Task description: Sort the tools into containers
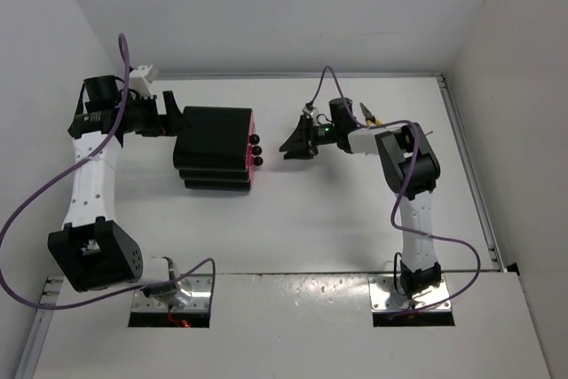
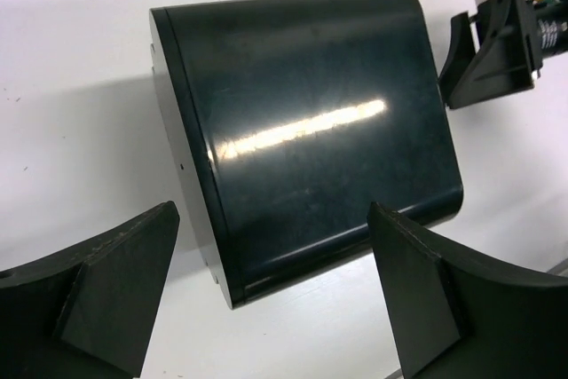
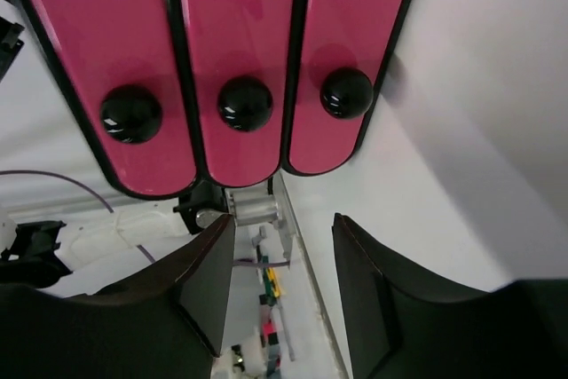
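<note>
Right now the right pincer (image 3: 284,224) is spread and empty, its two fingers pointing at the fronts of the three pink drawers (image 3: 235,42) and stopping short of the black knobs (image 3: 245,102), touching none of them. All three drawers look shut, so my guess is that the step in hand is opening one. The knobs sit close together in a row, and that is the first risk: spread this wide, the fingers could close around two knobs at once, or slip off the glossy round surface of one and pull nothing. Across the worktop (image 1: 311,219), the left pincer (image 2: 271,219) is also spread, held at the rear of the black cabinet (image 2: 311,130) with a finger to either side, and from its wrist view it does not appear to be pressing the shell. If the right arm pulls a knob while the cabinet is not braced, the whole smooth box may slide along with the drawer instead of letting it open. Further out, a tool with an orange part (image 1: 366,115) lies just behind the right wrist, near the back wall, with no drawer open to take it. A wide swing of that arm could knock it away or push it under the arm's cable, and I cannot make out any other tools clearly.
</note>
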